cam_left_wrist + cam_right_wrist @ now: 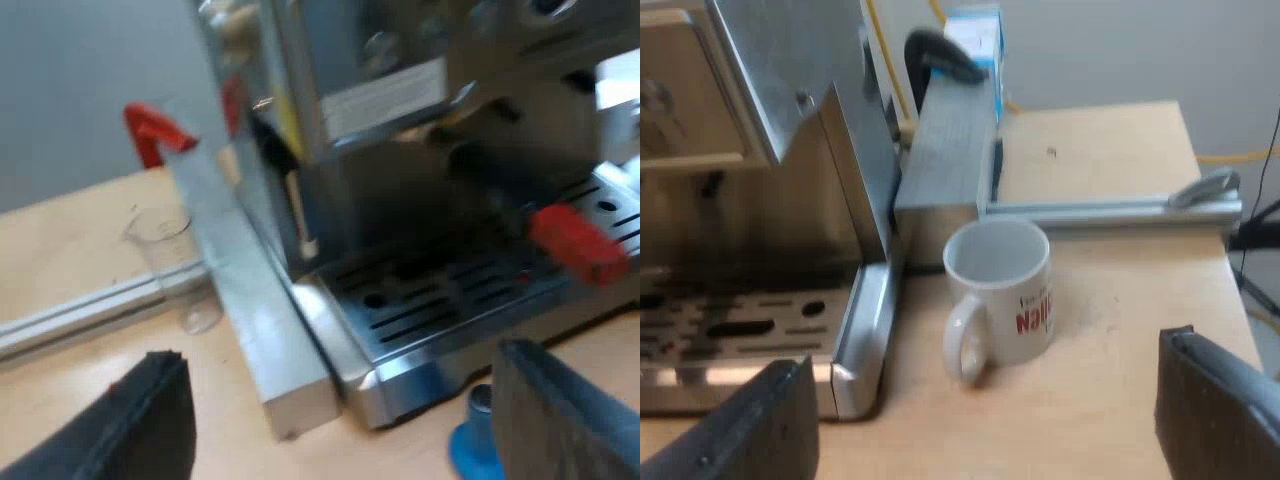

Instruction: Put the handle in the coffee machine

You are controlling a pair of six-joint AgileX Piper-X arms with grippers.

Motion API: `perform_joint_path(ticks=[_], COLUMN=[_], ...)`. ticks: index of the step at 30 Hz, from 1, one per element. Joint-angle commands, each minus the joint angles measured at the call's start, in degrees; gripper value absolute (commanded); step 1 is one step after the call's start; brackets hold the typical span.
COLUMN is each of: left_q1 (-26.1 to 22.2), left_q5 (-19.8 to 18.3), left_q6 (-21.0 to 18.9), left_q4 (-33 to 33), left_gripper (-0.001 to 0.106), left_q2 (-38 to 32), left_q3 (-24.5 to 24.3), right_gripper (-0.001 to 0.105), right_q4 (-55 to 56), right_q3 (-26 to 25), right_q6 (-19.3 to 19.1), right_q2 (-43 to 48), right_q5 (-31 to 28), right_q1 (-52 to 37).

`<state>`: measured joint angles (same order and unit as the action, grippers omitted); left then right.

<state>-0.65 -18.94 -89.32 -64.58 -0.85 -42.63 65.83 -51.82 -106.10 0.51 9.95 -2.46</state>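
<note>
The espresso machine fills the left wrist view. The holder's dark handle juts from the machine's front over the drip tray, ending in a red tip. My left gripper hangs open before the tray, holding nothing. A blue tamper stands on the table beside one of its fingers. My right gripper is open and empty, just short of a white mug that stands beside the machine's corner.
A clear measuring glass stands by the machine's side panel, near a red clamp and an aluminium rail. Behind the mug are a metal block, a rail and a blue-and-white box.
</note>
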Motion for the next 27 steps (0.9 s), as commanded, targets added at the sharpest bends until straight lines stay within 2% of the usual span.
perform_joint_path(ticks=[1,16,21,27], left_q1=[0.0,0.0,0.0,0.0], left_q5=[3.8,3.8,3.8,3.8], left_q6=[-1.1,-1.8,-1.8,-1.8], left_q4=[2.0,2.2,2.3,2.3], left_gripper=[0.065,0.065,0.065,0.065], left_q2=[-8.0,-7.9,-7.9,-7.9], left_q3=[2.7,11.4,11.4,11.4], right_gripper=[0.071,0.071,0.071,0.071], right_q4=[-1.0,-0.9,-0.9,-1.8], right_q3=[2.0,16.3,19.2,19.4], right_q6=[-0.4,-0.4,-0.4,-0.4], right_q2=[2.7,2.6,2.5,2.5], right_q5=[0.8,0.6,0.6,0.0], right_q1=[-0.2,-0.2,-0.2,-0.2])
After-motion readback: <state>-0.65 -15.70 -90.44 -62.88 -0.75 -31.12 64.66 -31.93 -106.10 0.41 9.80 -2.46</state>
